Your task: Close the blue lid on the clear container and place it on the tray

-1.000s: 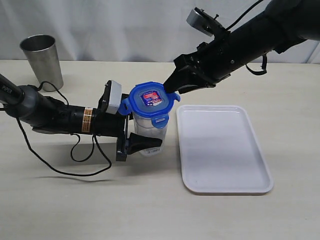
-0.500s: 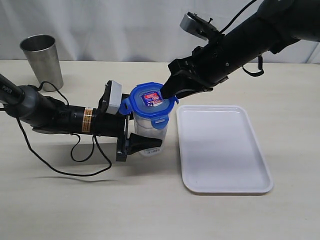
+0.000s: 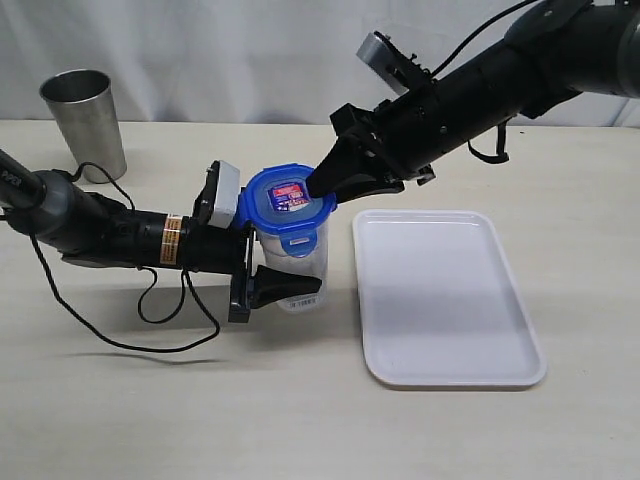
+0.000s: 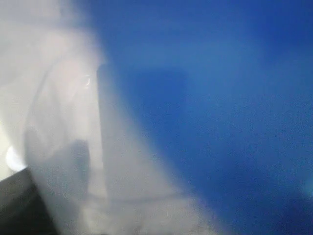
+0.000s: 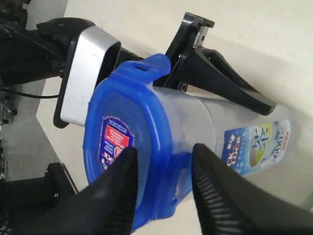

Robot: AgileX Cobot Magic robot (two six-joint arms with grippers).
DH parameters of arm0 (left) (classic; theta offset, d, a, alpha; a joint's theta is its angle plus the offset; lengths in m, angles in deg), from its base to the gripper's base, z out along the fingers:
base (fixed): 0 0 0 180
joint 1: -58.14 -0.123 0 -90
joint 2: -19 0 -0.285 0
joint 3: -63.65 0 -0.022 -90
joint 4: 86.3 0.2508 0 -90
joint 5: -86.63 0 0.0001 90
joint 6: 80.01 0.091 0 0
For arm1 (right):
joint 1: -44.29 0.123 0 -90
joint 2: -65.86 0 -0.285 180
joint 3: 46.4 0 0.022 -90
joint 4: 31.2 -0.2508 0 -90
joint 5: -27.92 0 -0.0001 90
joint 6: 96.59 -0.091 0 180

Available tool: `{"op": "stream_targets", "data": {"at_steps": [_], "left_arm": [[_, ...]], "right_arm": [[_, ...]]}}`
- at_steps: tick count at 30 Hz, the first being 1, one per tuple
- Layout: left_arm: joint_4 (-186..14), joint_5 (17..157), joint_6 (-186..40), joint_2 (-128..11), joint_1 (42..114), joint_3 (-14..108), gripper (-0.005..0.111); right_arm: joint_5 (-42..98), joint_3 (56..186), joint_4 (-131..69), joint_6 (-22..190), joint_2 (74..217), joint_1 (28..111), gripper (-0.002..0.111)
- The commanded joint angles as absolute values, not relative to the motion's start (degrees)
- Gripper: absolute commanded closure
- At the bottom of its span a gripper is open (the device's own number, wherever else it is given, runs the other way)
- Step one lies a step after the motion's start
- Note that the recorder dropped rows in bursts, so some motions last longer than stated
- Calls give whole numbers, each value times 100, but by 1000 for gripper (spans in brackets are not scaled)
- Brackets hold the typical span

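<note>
The right pincer has been lowered onto the blue lid, its jaws narrowed astride 1 flap, squeezing it against the lid. The clear container is clamped by the left pincer.

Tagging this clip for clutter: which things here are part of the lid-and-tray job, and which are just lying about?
Part of the job:
- blue lid, on the container
- clear container, held by the left end effector
- tray
- right end effector, at the lid's edge

Lying about:
- steel cup
- black cable
</note>
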State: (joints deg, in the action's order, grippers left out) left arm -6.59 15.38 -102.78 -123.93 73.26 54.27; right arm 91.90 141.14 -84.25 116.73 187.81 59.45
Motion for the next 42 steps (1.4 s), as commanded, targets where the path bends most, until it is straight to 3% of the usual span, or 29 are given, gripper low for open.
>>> {"op": "stream_targets", "data": {"at_steps": [1,14,42], "left_arm": [[-744,1667,-10256,-12430,7347,5463,107],[-744,1667,-10272,-12430,7347,5463,107],[-755,1667,-10273,-12430,7347,5463,107]], "right_arm": [[9265,13966,-7683,11855,19089,6039,74],[9044,13966,-7683,12003,18942,6014,55],[9460,13966,-8656,13869,17499,5734,55]]}}
